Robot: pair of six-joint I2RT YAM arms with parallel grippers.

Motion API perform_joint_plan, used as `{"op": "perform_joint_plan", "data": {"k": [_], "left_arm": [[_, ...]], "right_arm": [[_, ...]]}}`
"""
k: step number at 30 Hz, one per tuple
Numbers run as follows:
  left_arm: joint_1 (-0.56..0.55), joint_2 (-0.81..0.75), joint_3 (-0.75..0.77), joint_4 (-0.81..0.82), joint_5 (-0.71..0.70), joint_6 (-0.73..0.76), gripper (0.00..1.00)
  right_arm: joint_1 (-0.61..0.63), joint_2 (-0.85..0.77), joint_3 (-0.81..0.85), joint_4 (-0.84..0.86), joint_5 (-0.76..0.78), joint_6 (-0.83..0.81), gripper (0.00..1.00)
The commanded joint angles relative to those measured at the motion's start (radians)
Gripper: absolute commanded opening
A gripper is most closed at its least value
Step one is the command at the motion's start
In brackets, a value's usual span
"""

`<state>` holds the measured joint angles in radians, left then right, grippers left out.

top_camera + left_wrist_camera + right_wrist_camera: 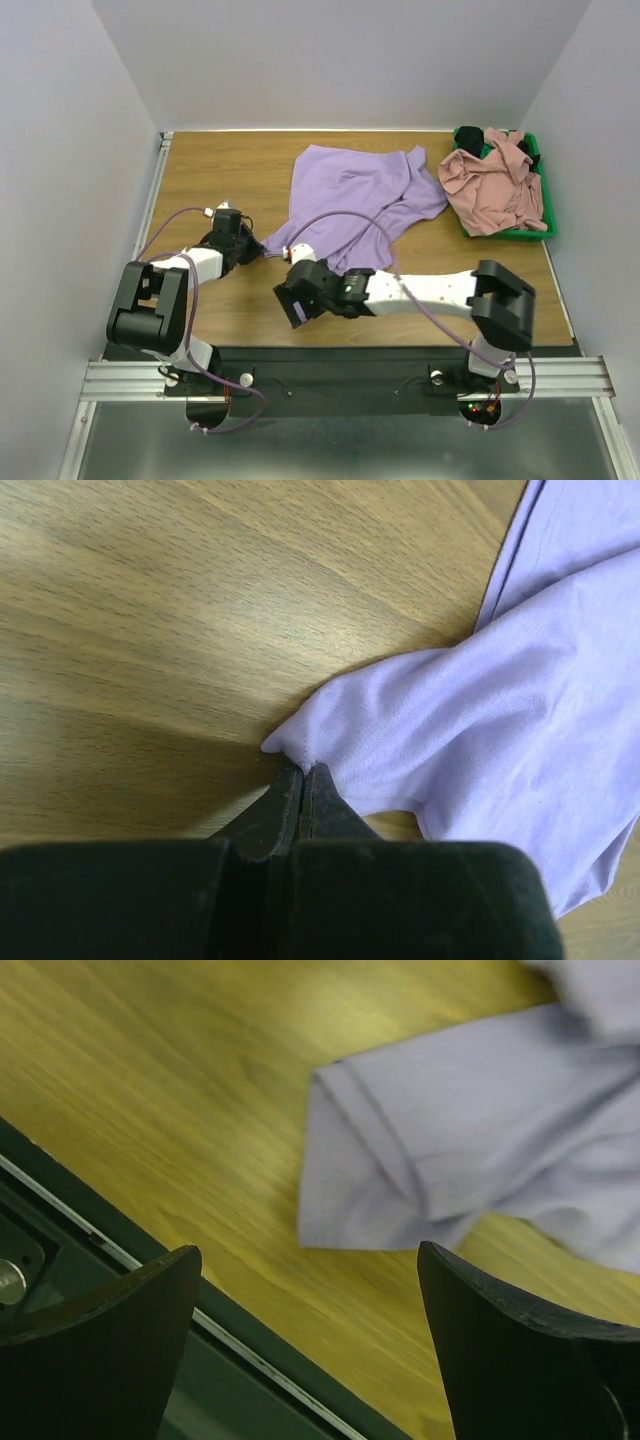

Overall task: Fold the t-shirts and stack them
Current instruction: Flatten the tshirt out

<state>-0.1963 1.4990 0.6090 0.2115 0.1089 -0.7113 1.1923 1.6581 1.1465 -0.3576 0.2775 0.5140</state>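
Observation:
The lavender t-shirt point(360, 195) lies spread and rumpled on the wooden table point(220, 180). My left gripper point(263, 253) is shut on the shirt's near-left corner; the left wrist view shows the closed gripper point(305, 768) pinching the cloth point(500, 700). My right gripper point(292, 303) is open and empty, low over the table near its front edge. In the right wrist view the open gripper point(308, 1255) is just short of a hemmed edge of the shirt point(430, 1160). The pink t-shirt point(495, 185) and the black t-shirt point(468, 137) lie bunched in the bin.
The green plastic bin point(510, 235) stands at the back right corner. The table's front edge and dark metal rail point(90, 1250) run close under my right gripper. Grey walls enclose the table on three sides.

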Motion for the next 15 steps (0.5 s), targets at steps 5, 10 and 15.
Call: {"op": "perform_joint_plan", "data": {"k": [5, 10, 15], "left_arm": [[-0.003, -0.112, -0.021, 0.02, -0.034, 0.016, 0.0], [-0.005, -0.174, -0.044, 0.011, -0.044, 0.009, 0.0], [-0.003, -0.215, -0.054, -0.006, -0.061, 0.01, 0.0]], "right_arm": [[0.043, 0.183, 0.117, -0.021, 0.08, 0.08, 0.82], [0.043, 0.261, 0.119, -0.04, 0.198, 0.154, 0.63], [0.04, 0.27, 0.105, -0.084, 0.304, 0.21, 0.23]]}}
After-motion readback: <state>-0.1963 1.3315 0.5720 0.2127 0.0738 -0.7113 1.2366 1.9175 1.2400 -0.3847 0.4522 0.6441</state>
